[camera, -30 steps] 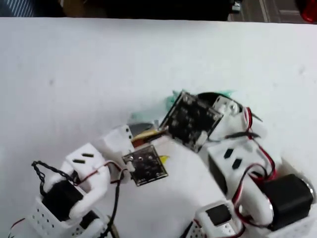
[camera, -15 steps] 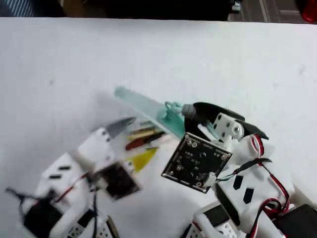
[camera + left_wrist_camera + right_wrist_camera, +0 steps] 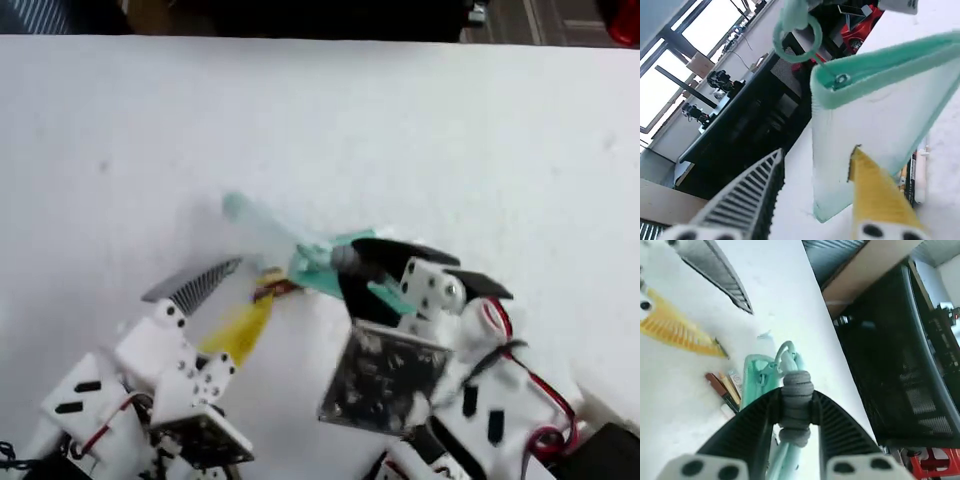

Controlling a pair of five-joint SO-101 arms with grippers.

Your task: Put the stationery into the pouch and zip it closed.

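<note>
A teal-edged, pale pouch [image 3: 310, 258] hangs tilted above the white table, held at its zipper end. My right gripper [image 3: 350, 262] has its black fingers shut on that end, around a grey wrapped pull [image 3: 797, 405]; the pouch [image 3: 757, 372] hangs just past it. A teal ring [image 3: 795, 30] dangles from the zipper. My left gripper [image 3: 252, 282] is open, with one grey finger [image 3: 740, 200] and one yellow finger [image 3: 880, 195] on either side of the pouch's lower corner [image 3: 880, 115]. Several pens [image 3: 272, 288] lie on the table under the pouch, beside the yellow finger [image 3: 675, 327].
Both arm bodies crowd the table's near edge. Bare white table [image 3: 400, 120] stretches to the far edge, with dark furniture beyond it.
The right gripper has lifted the pouch and drawn it left and nearer. The left arm has pulled back toward the near left corner.
</note>
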